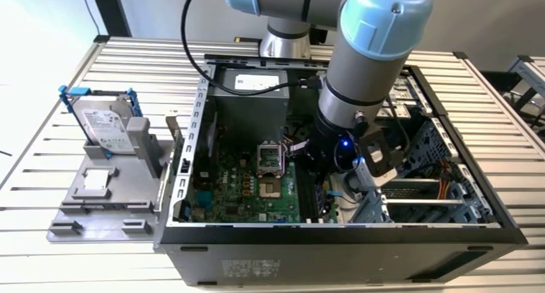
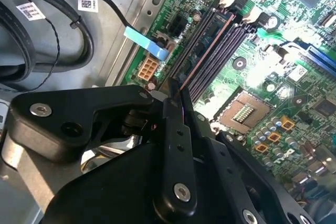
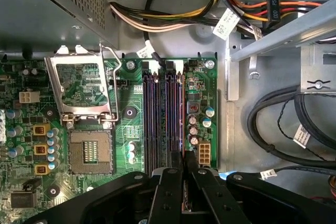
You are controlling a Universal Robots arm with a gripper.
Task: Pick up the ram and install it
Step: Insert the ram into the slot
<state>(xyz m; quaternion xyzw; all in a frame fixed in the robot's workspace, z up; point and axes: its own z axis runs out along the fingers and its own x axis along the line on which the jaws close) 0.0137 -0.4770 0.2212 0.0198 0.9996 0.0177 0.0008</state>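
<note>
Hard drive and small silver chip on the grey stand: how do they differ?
The hard drive stands upright in a blue-handled frame; the chip lies flat. The hard drive is far larger and white-labelled; the chip is small, square and plain. Both sit on the grey stand.

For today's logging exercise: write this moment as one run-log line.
gripper: shut on ram | ram: over motherboard memory slots | hard drive: on stand outside case

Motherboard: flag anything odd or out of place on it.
The processor socket stands empty, its metal retention frame flipped open. Nothing else looks askew: the ram, clamped in the gripper, lines up along its slot.
</note>
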